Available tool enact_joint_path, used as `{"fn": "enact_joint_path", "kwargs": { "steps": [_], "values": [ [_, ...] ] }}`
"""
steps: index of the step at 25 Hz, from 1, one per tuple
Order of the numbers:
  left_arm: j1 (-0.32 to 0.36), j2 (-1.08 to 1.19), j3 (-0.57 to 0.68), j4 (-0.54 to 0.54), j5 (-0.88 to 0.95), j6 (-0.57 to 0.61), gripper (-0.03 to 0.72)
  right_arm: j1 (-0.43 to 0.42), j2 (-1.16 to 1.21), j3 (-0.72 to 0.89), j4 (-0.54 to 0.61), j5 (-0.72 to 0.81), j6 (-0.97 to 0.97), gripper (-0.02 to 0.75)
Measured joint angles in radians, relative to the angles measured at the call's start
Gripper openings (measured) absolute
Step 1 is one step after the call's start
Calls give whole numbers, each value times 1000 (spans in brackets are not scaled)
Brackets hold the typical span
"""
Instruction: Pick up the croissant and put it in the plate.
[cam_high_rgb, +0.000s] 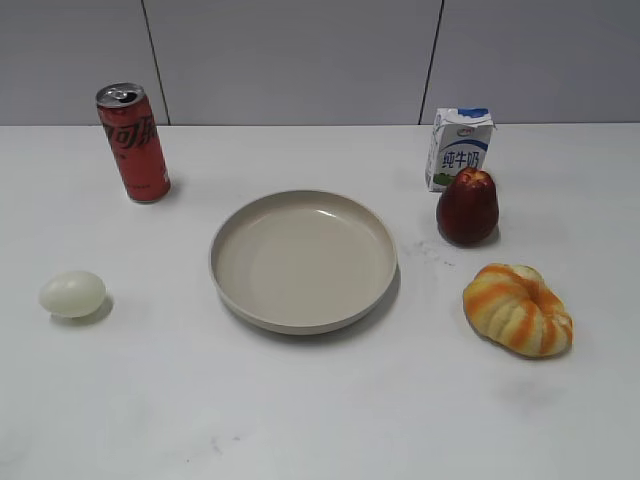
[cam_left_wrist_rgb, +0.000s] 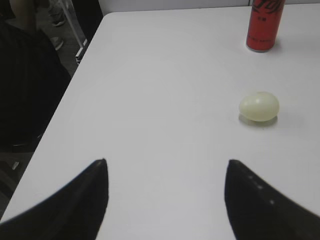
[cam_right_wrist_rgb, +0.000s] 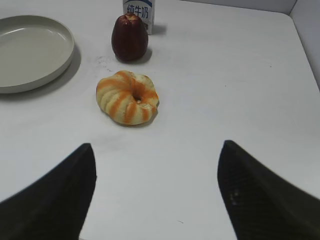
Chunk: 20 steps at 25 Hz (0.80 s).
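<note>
The croissant (cam_high_rgb: 518, 308), curled with orange and pale-yellow stripes, lies on the white table at the right; it also shows in the right wrist view (cam_right_wrist_rgb: 127, 97). The beige plate (cam_high_rgb: 302, 312) sits empty in the middle, its rim at the upper left of the right wrist view (cam_right_wrist_rgb: 60, 64). My right gripper (cam_right_wrist_rgb: 156, 149) is open and empty, short of the croissant. My left gripper (cam_left_wrist_rgb: 166, 164) is open and empty over bare table. Neither gripper shows in the exterior view.
A dark red fruit (cam_high_rgb: 467, 208) and a milk carton (cam_high_rgb: 458, 145) stand behind the croissant. A red can (cam_high_rgb: 133, 143) stands at the back left. A pale egg (cam_high_rgb: 72, 294) lies at the left, ahead-right of my left gripper (cam_left_wrist_rgb: 258, 106). The table's left edge (cam_left_wrist_rgb: 60, 107) is near.
</note>
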Motion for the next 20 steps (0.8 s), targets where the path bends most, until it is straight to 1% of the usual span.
{"fn": "enact_joint_path", "kwargs": {
  "steps": [12, 14, 16, 20],
  "values": [
    [0, 0, 0, 0, 0, 0, 552, 0, 15, 0, -2, -1, 17, 571],
    [0, 0, 0, 0, 0, 0, 552, 0, 69, -5, -2, -19, 19, 571],
    [0, 0, 0, 0, 0, 0, 552, 0, 146, -23, 8, -76, 20, 571],
    [0, 0, 0, 0, 0, 0, 552, 0, 382, -67, 67, -176, 17, 571]
  ]
}}
